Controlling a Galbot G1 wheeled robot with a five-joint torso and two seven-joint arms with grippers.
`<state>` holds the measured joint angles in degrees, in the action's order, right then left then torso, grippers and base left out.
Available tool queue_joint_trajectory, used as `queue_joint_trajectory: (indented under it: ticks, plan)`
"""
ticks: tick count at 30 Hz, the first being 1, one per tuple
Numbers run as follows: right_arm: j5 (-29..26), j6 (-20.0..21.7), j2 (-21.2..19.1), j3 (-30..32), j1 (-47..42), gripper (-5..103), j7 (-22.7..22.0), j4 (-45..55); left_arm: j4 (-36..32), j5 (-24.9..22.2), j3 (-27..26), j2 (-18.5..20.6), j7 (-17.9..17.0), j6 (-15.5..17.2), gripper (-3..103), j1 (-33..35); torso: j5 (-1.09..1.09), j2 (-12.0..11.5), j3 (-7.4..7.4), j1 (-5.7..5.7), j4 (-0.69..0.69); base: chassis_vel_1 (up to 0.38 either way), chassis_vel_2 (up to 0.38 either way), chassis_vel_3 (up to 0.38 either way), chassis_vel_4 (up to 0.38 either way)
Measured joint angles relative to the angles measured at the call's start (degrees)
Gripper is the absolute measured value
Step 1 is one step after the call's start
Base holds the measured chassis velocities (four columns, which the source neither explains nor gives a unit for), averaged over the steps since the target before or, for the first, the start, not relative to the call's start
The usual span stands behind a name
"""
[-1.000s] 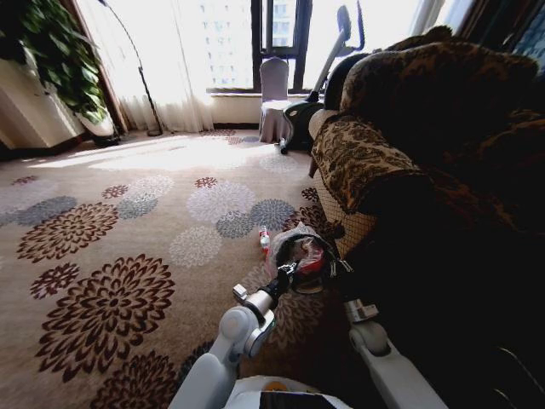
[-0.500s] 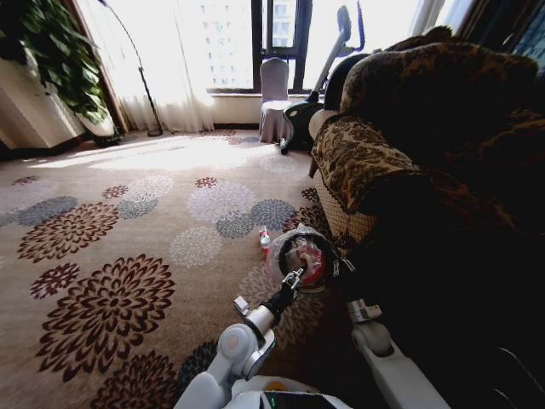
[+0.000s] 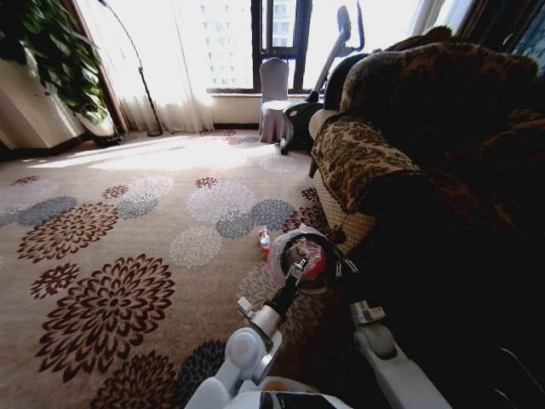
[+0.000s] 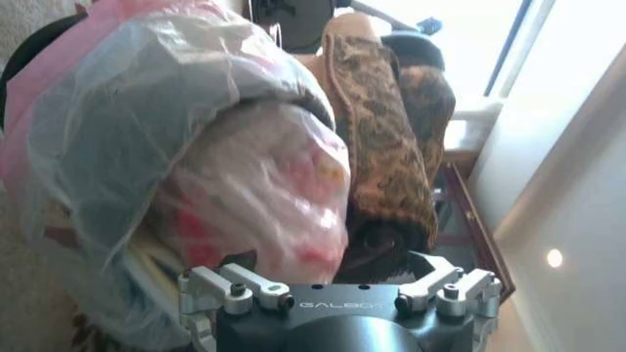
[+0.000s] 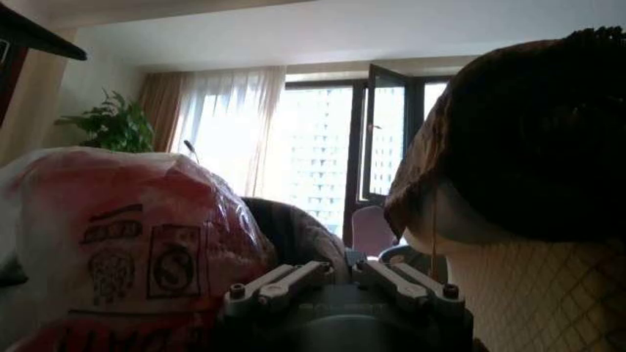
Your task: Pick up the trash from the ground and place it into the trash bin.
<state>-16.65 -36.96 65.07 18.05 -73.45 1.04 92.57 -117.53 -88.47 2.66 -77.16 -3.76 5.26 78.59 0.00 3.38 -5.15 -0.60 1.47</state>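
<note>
My left gripper (image 3: 297, 267) hangs at the near rim of the trash bin (image 3: 328, 247), its tip right over the opening. In the left wrist view the gripper (image 4: 333, 275) has its jaws spread apart with nothing between them; beyond them are just the liner and the rubbish below. I judge it is poised there because this is the drop point: anything let go here falls inside the bin, not onto the carpet.

The bin is round and black, with a pale liner bag (image 4: 117, 132) puffed over its rim. It stands on the carpet (image 3: 128, 256) tight against the foot of the patterned sofa (image 3: 358, 162), which keeps it tucked out of the open floor. Inside lies a heap of trash (image 3: 312, 258), reddish and pink through the plastic; up close I see crumpled pale wrapping with red print (image 4: 264, 191). The bin looks fairly full, so pieces sit high and near the rim.

A small clear bottle with a red cap (image 3: 264, 238) lies on the carpet just beside the bin, on the side away from the sofa. By the task it is not yet in the bin.

My right gripper (image 5: 342, 282) is low by the sofa, close beside the bin, with the printed bag (image 5: 127, 242) bulging just next to it. Its jaws are shut; I take this arm as waiting.
</note>
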Motion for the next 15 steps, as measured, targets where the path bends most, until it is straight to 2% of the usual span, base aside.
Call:
queue_joint_trajectory:
  ticks: [2,3,9,11,15]
  plan:
    - [0.00,-0.01,0.14,-0.09,0.11,0,0.02,-0.05,0.31,2.92,0.74,0.28,0.53,0.12,100,0.06,0.01,0.00,0.00,0.00,0.02,0.000,0.000,0.000,0.000]
    - [0.00,-0.01,0.14,-0.09,0.11,0,0.02,-0.05,0.31,2.92,0.74,0.28,0.53,0.12,100,0.06,0.01,0.00,0.00,0.00,0.02,0.000,0.000,0.000,0.000]
    - [0.03,-0.03,0.24,-0.03,-0.66,0,0.02,0.30,6.41,6.71,-0.86,-3.14,-1.87,-0.05,98,-7.35,0.00,0.00,0.00,0.00,-0.01,0.000,0.000,0.000,0.000]
    - [0.05,-0.08,0.24,0.47,-1.30,0,0.02,0.54,7.71,7.19,-1.30,-3.04,-2.87,0.23,97,-10.01,0.00,0.00,0.00,0.00,-0.01,0.000,0.000,0.000,0.000]
    - [0.00,-0.18,0.09,1.68,-1.81,0,0.01,0.66,7.16,7.65,-0.79,-1.64,-3.04,0.34,98,-9.13,0.00,0.00,0.00,0.00,0.00,0.000,0.000,0.000,0.000]
